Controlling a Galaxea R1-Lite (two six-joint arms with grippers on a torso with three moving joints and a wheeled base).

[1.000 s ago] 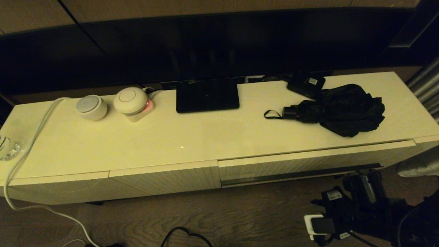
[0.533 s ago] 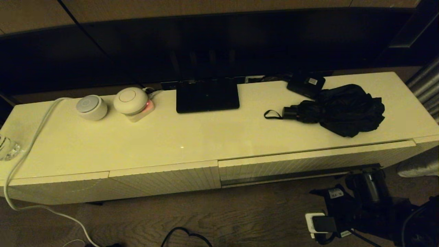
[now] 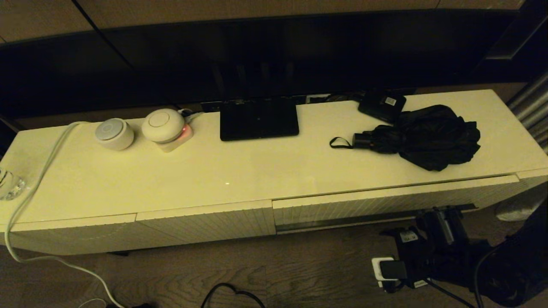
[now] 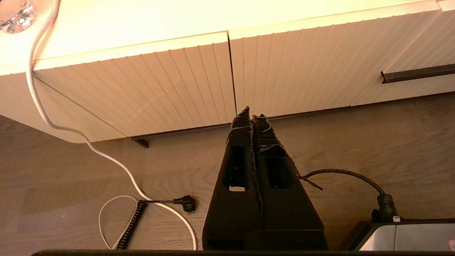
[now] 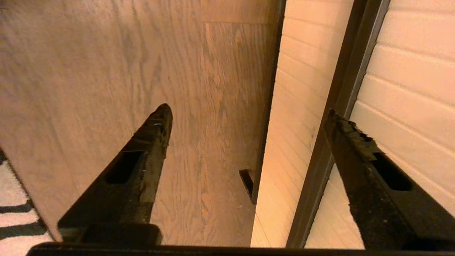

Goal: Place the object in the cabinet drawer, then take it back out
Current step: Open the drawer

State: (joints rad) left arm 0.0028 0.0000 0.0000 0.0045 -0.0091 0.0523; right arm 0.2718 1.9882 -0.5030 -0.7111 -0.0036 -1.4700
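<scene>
Cabinet top [image 3: 257, 171] holds umbrella [image 3: 428, 137]; right gripper [image 5: 249, 117] spread wide below, at drawer [image 3: 385, 205].

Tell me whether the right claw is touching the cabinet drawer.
Cannot tell. In the right wrist view the open right claw has one fingertip overlapping the dark strip of the cabinet drawer, but neither contact nor a gap shows plainly.

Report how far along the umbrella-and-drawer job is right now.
Nothing is finished yet: the umbrella lies on the cabinet top, and the drawer looks closed. In hand: the right gripper is open, low at the drawer's dark strip. The left gripper is shut, parked near the floor. Left: open the drawer, put the umbrella in, take it back out.
</scene>
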